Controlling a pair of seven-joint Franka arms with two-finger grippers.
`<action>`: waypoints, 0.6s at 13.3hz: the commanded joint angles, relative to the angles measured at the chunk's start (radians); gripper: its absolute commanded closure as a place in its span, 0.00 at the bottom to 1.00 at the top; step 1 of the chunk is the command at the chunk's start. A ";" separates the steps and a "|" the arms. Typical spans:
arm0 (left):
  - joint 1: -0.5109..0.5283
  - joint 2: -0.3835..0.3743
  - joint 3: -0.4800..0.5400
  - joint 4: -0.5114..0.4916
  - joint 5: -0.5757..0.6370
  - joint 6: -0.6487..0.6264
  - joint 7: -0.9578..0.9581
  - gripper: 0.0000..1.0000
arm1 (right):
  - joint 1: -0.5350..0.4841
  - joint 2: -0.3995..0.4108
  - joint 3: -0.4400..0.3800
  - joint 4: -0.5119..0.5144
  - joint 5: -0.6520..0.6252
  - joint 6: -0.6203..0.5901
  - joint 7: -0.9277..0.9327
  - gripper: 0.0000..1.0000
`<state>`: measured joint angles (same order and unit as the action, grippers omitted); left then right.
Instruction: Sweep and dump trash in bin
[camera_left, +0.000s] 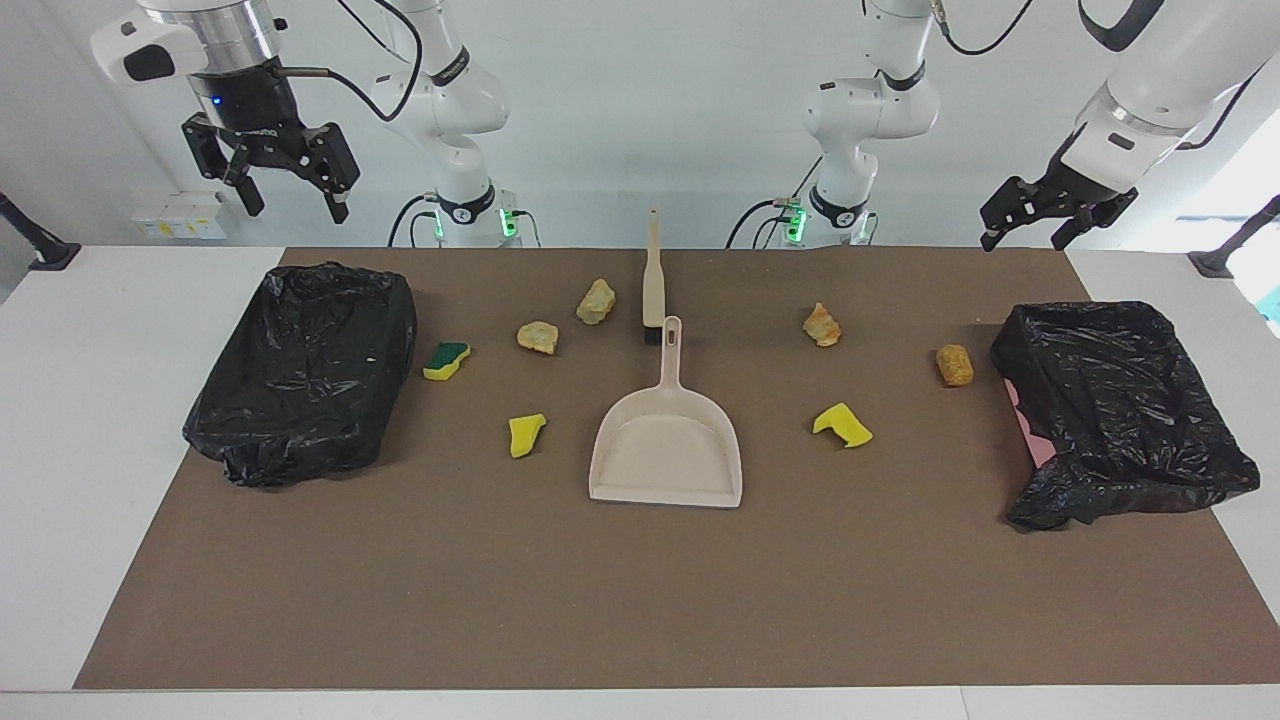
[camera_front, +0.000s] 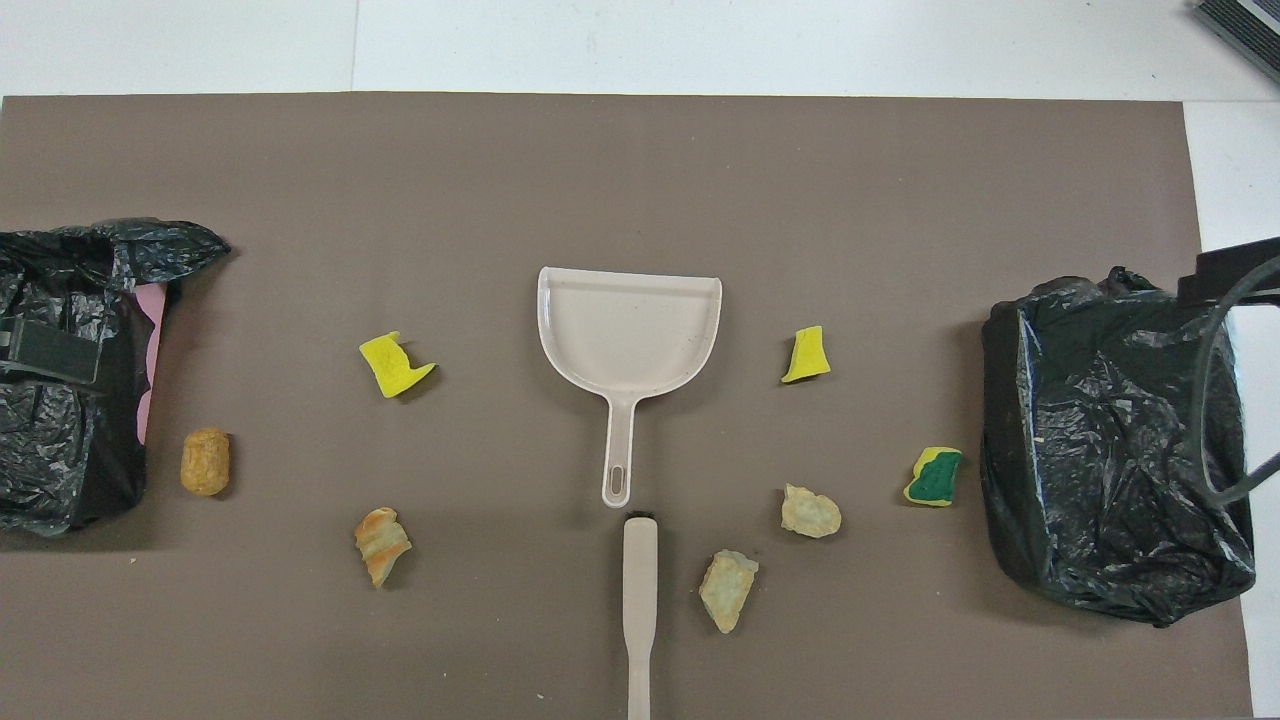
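Several scraps of trash lie on the brown mat around a beige dustpan and a beige brush. Among them are a green-faced sponge, yellow pieces and tan-orange chunks. A bin lined with a black bag stands at the right arm's end. A second bin stands at the left arm's end. My right gripper hangs open, high above the first bin. My left gripper hangs open above the second. Neither holds anything.
The brush lies in line with the dustpan's handle, nearer to the robots, its dark bristle end almost touching the handle tip. White table top borders the mat at both ends. A pink edge shows under the bag of the bin at the left arm's end.
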<state>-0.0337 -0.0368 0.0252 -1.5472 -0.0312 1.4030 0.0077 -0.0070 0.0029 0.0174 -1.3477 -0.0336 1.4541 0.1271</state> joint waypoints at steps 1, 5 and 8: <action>-0.002 -0.003 -0.001 0.018 0.017 -0.036 0.012 0.00 | -0.010 -0.004 0.006 0.009 0.003 -0.024 -0.021 0.00; -0.002 -0.011 -0.002 0.016 0.010 -0.039 0.011 0.00 | -0.010 -0.004 0.006 0.009 0.003 -0.024 -0.021 0.00; -0.012 -0.023 -0.005 0.006 0.008 -0.038 0.009 0.00 | -0.010 -0.003 0.006 0.009 0.003 -0.020 -0.021 0.00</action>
<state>-0.0345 -0.0477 0.0192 -1.5470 -0.0312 1.3889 0.0079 -0.0070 0.0028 0.0174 -1.3477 -0.0336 1.4541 0.1271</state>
